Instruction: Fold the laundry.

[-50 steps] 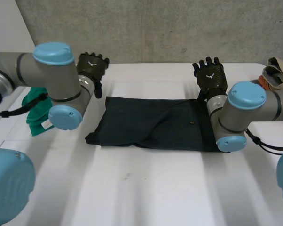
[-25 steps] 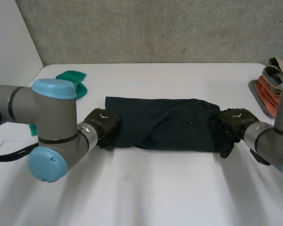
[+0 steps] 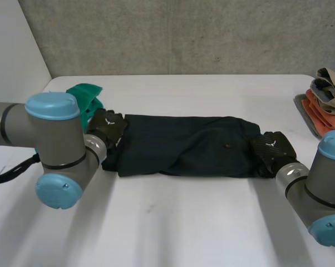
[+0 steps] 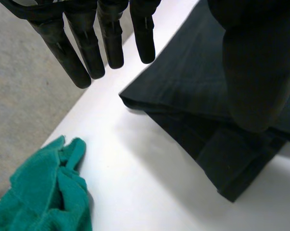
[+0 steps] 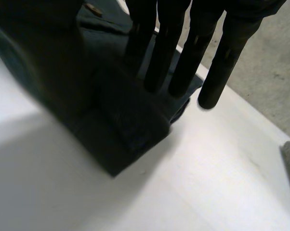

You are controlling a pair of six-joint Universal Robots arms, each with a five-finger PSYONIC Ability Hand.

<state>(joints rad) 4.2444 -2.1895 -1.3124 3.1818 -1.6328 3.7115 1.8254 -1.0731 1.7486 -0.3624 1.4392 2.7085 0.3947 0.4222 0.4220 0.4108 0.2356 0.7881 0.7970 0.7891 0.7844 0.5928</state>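
Left hand point(image 3: 107, 127) shifted, straight fingers point(image 4: 82, 62) beside cloth point(image 3: 184, 146)

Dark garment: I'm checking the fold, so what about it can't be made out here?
- Head view: the dark garment has its ends partly covered by the left hand and right hand.
- Left wrist view: the left hand blocks the cloth behind its thumb.
- Right wrist view: layers too dark to count.
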